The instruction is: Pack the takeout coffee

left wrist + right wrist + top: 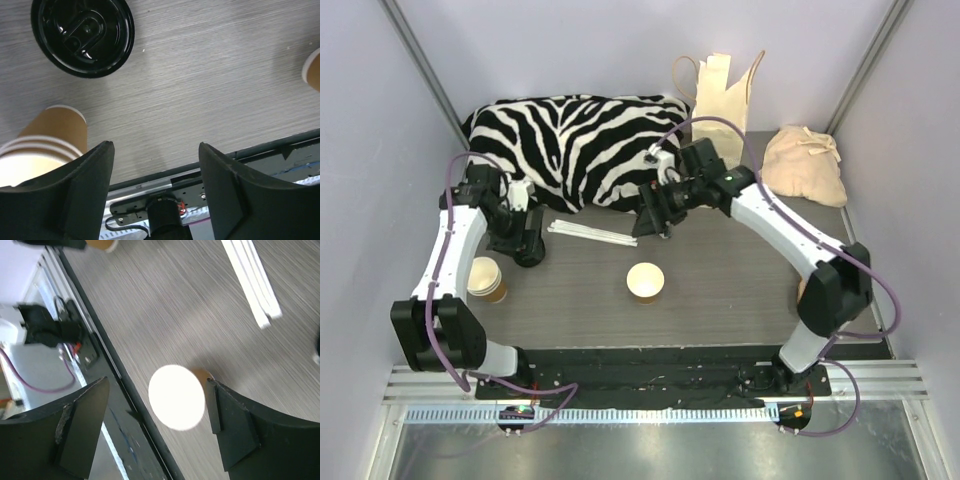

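The takeout coffee (645,282), a small brown kraft cup with a pale open top, stands upright near the middle of the table. In the right wrist view the takeout coffee (176,397) is a glaring white oval with a brown edge. My right gripper (655,215) hovers open just behind and above it, and the right gripper (157,381) frames the cup without touching it. My left gripper (525,240) is at the left, and the left gripper (155,145) is open with nothing between its fingers. A flat black lid (82,35) lies ahead of it.
A second brown cup (485,280) with white rim bands stands at the left, close to the left fingers (47,135). White paper-wrapped sticks (590,233) lie mid-table. A zebra-print bag (570,140), a cream paper bag (720,95) and a beige cloth pouch (805,165) sit at the back.
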Robot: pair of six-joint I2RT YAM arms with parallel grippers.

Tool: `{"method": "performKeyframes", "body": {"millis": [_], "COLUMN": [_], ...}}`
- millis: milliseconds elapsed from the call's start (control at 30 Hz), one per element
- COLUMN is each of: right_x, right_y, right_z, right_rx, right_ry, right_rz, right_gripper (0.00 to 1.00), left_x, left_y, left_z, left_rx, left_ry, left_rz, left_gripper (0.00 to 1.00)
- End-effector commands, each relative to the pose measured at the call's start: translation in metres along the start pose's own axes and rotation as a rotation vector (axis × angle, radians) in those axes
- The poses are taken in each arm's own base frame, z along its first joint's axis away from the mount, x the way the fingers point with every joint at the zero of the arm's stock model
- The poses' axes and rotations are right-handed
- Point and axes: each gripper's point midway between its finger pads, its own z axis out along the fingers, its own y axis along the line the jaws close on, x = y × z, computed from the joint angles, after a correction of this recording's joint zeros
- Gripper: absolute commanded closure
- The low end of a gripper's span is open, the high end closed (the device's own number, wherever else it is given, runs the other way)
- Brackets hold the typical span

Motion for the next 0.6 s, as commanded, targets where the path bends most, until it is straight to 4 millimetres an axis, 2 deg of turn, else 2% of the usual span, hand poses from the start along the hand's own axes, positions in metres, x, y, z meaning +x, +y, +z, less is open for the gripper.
{"method": "performKeyframes", "body": {"millis": [0, 33, 100, 133, 167, 200, 233, 267, 333, 367, 567], "right_x": [-0.059, -0.056, -0.070, -0.065, -0.066, -0.074, -0.074, -0.068, -0.075, -0.069, -0.073], "right_y": [0.017, 0.009, 0.012, 0.005, 0.004, 0.004, 0.005, -0.004, -0.004, -0.007, -0.006], "right_z": [0.035, 0.053, 0.065, 0.084, 0.091, 0.096, 0.104, 0.119, 0.127, 0.139, 0.163], "right_rx": [-0.061, -0.063, -0.074, -0.072, -0.070, -0.071, -0.073, -0.067, -0.073, -0.075, -0.090], "right_ry": [-0.148, -0.125, -0.147, -0.119, -0.117, -0.131, -0.124, -0.102, -0.112, -0.095, -0.094], "right_rz": [0.036, 0.063, 0.084, 0.111, 0.127, 0.139, 0.148, 0.167, 0.184, 0.196, 0.214], "right_gripper": [0.16, 0.18, 0.20, 0.23, 0.24, 0.25, 0.28, 0.29, 0.32, 0.33, 0.37], "left_x": [-0.015, -0.020, -0.023, -0.029, -0.031, -0.033, -0.036, -0.037, -0.042, -0.042, -0.044], "left_y": [0.005, 0.007, 0.012, 0.017, 0.021, 0.024, 0.027, 0.029, 0.034, 0.034, 0.035], "left_z": [0.025, 0.032, 0.040, 0.044, 0.049, 0.052, 0.055, 0.061, 0.066, 0.068, 0.088], "left_rx": [-0.015, -0.022, -0.069, -0.090, -0.103, -0.115, -0.126, -0.130, -0.145, -0.146, -0.120], "left_ry": [-0.013, -0.016, -0.020, -0.037, -0.033, -0.031, -0.036, -0.027, -0.031, -0.027, 0.004], "left_rz": [0.046, 0.050, 0.046, 0.046, 0.042, 0.042, 0.042, 0.040, 0.043, 0.043, 0.039], "left_gripper": [0.33, 0.41, 0.46, 0.50, 0.52, 0.53, 0.53, 0.54, 0.54, 0.54, 0.50]}}
